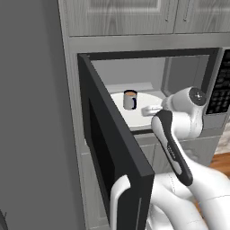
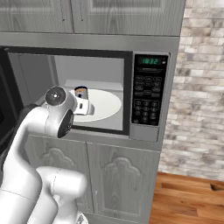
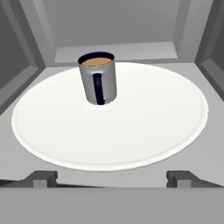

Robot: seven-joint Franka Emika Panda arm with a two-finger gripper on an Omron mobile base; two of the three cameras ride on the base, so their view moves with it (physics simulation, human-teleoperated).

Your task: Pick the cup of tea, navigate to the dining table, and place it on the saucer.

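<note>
Nearest, the end effector (image 3: 112,178) is seen with its two dark tips spread wide at the front lip of the microwave (image 2: 148,94), and nothing is held between them. In the left base view the swung-out door (image 1: 112,148) is found just to the left of the arm, its dark edge standing close by the white links, so room on that side is narrow. Beyond the tips, bare turntable plate (image 3: 148,127) is laid out across most of the cavity floor, its rim stopping short of the side walls. The cup of tea (image 3: 98,78) is set upright on the far part of that plate, slightly left of centre, handle turned toward the hand, light brown liquid visible under the dark rim. Open plate is left all round it, more to the right than to the left. How near the cup stands to the back wall cannot be judged well. In the right base view the control panel (image 2: 149,97) is seen right of the opening.
</note>
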